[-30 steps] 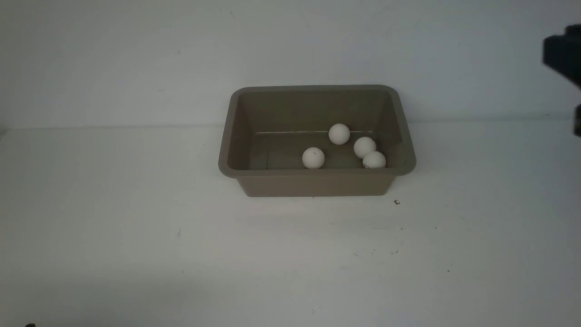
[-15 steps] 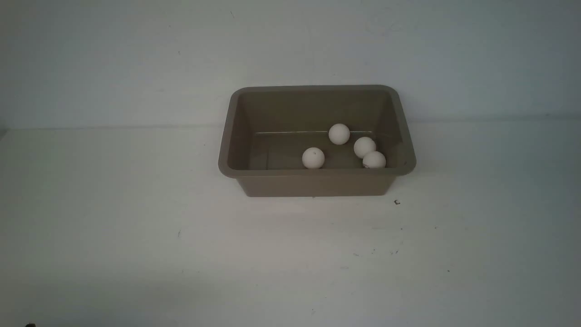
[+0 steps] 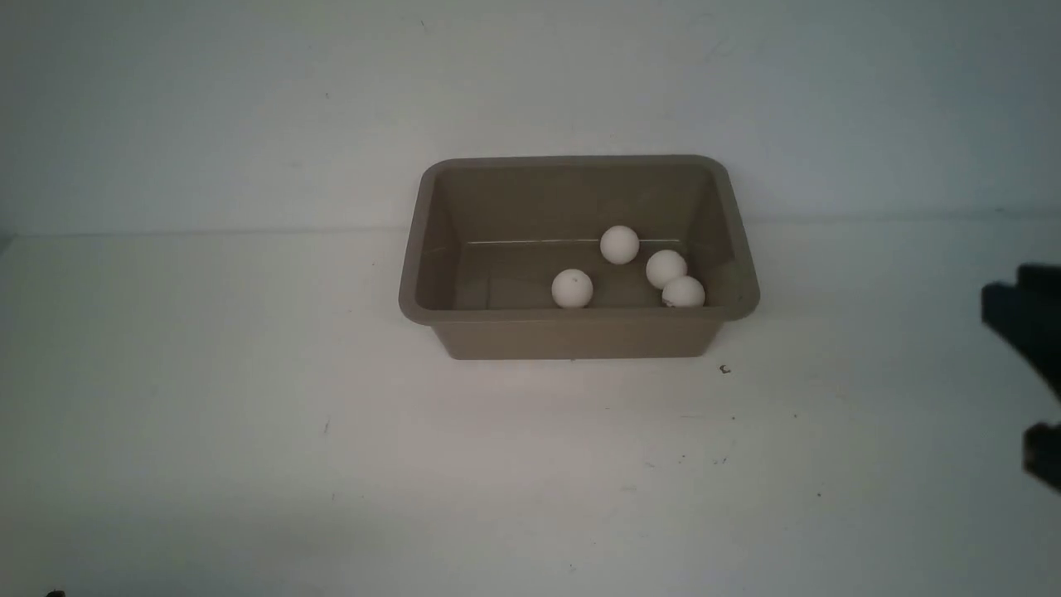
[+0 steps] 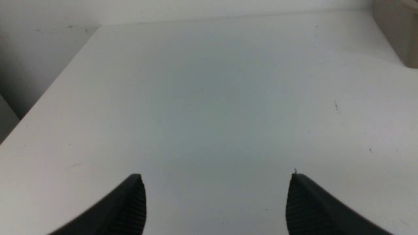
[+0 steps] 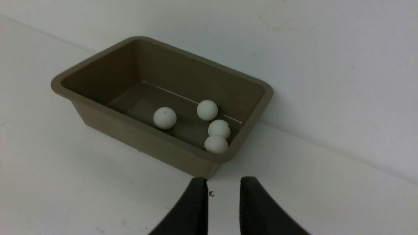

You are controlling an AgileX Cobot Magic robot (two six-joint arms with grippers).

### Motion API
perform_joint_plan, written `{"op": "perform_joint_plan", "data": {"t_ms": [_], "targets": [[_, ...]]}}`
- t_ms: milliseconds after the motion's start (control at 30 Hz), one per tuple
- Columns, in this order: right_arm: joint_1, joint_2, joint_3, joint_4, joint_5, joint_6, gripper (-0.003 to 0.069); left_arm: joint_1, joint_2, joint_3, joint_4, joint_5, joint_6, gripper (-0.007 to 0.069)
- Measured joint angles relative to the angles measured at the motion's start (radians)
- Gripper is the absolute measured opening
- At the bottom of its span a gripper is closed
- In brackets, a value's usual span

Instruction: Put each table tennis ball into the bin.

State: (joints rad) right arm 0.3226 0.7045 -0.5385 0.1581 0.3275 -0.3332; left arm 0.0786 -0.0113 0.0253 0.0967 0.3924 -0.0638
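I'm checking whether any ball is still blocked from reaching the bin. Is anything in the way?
Nothing visible is. All four balls already lie inside the bin. The left gripper is open and empty; the right gripper holds nothing, short of the bin.

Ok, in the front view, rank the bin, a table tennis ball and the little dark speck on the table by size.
1. bin, by far the largest
2. table tennis ball
3. dark speck, smallest
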Motion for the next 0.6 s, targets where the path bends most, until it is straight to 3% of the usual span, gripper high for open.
{"op": "perform_joint_plan", "data": {"t_ms": [333, 600], "targets": [[-0.006, -0.142, 0.205, 0.001, -0.126, 0.026, 0.0138, 0.0, 0.0, 0.0, 0.0, 0.0, 0.001, 0.052], [-0.115, -0.292, 0.309, 0.001, -0.133, 0.107, 0.0138, 0.0, 0.0, 0.0, 0.0, 0.0, 0.001, 0.052]]}}
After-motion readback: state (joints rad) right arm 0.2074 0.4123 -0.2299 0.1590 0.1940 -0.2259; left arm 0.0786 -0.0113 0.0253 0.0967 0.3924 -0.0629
